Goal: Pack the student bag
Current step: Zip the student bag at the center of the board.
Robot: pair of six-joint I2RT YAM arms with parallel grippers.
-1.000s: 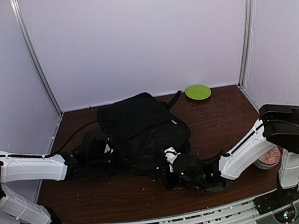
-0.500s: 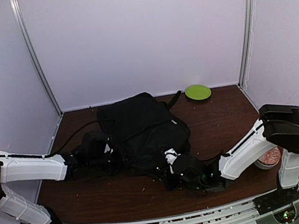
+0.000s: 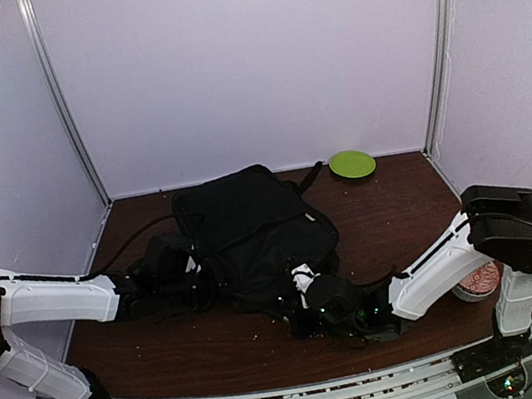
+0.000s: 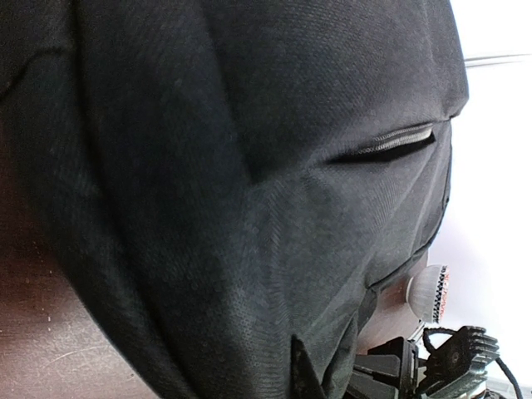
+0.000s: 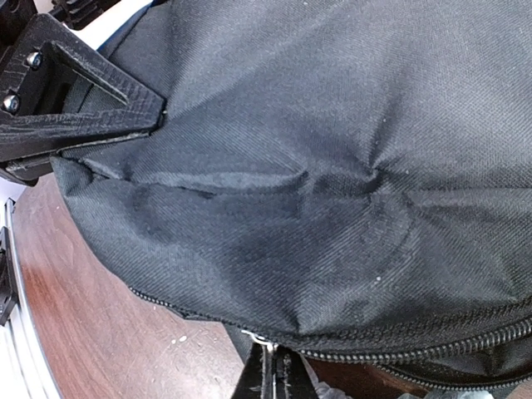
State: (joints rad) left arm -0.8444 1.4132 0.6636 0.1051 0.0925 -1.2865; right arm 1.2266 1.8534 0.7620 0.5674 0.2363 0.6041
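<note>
Bag: the student bag (image 3: pixel 255 226) is laid on the counter (image 3: pixel 400 214), centre of the top view
Left tool (image 3: pixel 195 274): pressed together on bag fabric, left edge
Right tool (image 5: pixel 275 376): pinched on the zipper pull (image 5: pixel 261 338)
Risk: the pull may be lost from so thin a pinch, or the bag dragged if the fabric hold slips
Pose: both arms are stretched low, angled inward

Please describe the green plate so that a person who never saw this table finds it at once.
Start from the large black student bag in the middle of the brown table. Beyond it, in the far right corner, lies the plate. It is the only bright green thing there.
</note>
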